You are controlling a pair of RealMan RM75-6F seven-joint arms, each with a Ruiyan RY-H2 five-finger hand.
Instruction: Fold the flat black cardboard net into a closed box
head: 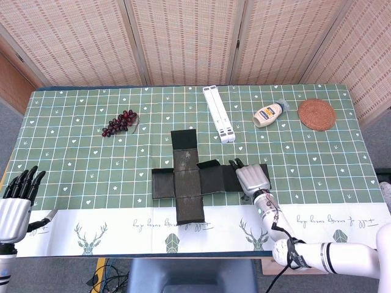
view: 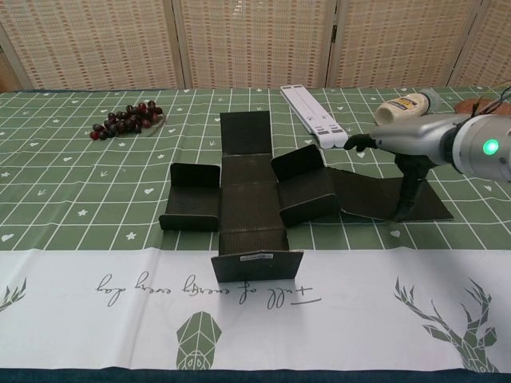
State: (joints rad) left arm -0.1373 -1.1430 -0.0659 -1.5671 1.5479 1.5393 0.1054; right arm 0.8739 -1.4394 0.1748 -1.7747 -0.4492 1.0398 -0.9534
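The black cardboard net (head: 188,177) lies in the middle of the table, its side flaps partly raised and a long strip running out to the right. In the chest view the net (view: 249,199) shows its near flap standing up with a white label. My right hand (head: 252,178) hovers over that right strip, holding nothing. The chest view has my right hand (view: 409,140) with fingers pointing left and the thumb reaching down to the strip. My left hand (head: 17,204) rests off the table's near left corner, fingers straight and apart, empty.
Grapes (head: 120,122) lie at the back left. A white folding stand (head: 219,113), a mayonnaise bottle (head: 269,113) and a woven coaster (head: 316,114) sit behind and to the right of the net. A white deer-print band runs along the front edge.
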